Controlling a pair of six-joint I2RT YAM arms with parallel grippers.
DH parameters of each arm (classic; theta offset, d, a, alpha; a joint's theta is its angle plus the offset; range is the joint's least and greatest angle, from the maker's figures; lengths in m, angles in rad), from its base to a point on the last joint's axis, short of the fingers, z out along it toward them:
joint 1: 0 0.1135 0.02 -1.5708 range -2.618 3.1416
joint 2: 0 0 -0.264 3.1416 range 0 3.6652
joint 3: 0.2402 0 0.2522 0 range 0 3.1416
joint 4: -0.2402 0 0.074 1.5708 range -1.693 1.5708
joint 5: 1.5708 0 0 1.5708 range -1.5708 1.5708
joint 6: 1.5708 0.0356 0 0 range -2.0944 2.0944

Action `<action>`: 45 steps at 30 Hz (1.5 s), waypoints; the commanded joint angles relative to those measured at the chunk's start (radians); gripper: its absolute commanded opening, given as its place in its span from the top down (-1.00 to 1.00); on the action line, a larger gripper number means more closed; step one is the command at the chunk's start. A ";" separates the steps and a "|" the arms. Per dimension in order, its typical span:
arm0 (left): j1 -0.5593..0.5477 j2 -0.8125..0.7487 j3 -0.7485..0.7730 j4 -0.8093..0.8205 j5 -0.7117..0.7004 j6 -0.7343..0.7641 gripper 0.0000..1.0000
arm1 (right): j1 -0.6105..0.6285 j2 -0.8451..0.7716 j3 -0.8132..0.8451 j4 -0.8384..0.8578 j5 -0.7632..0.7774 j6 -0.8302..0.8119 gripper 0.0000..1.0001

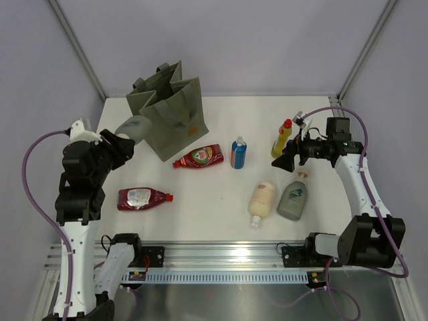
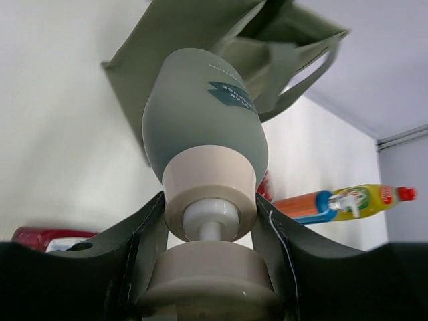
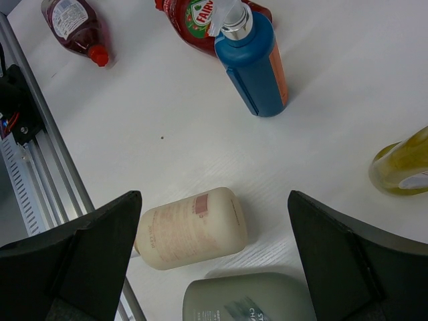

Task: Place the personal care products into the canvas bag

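Observation:
My left gripper (image 1: 122, 143) is shut on a grey-green bottle (image 1: 134, 126) at its beige pump collar (image 2: 209, 194) and holds it in the air just left of the olive canvas bag (image 1: 172, 112). The bag (image 2: 221, 40) stands open behind the bottle (image 2: 200, 114). My right gripper (image 1: 283, 162) is open and empty above the table. Below it lie the cream bottle (image 3: 190, 227) and the second grey-green bottle (image 3: 247, 297). On the table lie two dark red bottles (image 1: 144, 198) (image 1: 198, 156), the blue bottle (image 1: 238, 152), the yellow bottle (image 1: 282, 137), the cream bottle (image 1: 262, 199) and the grey-green bottle (image 1: 293, 199).
A metal rail (image 1: 221, 257) runs along the near table edge. Frame posts (image 1: 80, 47) stand at the back corners. The blue bottle (image 3: 257, 60) and a red bottle (image 3: 200, 17) lie ahead of the right gripper.

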 commanded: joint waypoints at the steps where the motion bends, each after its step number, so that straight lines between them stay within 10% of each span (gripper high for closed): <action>1: -0.007 -0.011 0.155 0.196 0.078 -0.053 1.00 | 0.002 0.007 0.033 -0.011 -0.034 -0.030 -0.99; 13: -0.020 0.248 0.342 0.363 0.172 -0.123 1.00 | 0.001 0.021 0.039 -0.036 -0.028 -0.053 -0.99; 27: -0.144 0.635 0.664 0.348 -0.029 0.046 1.00 | -0.001 0.038 0.042 -0.062 -0.025 -0.081 -0.99; 45: -0.145 0.589 0.546 0.187 0.000 0.162 1.00 | -0.001 0.089 0.059 -0.097 -0.028 -0.113 -0.99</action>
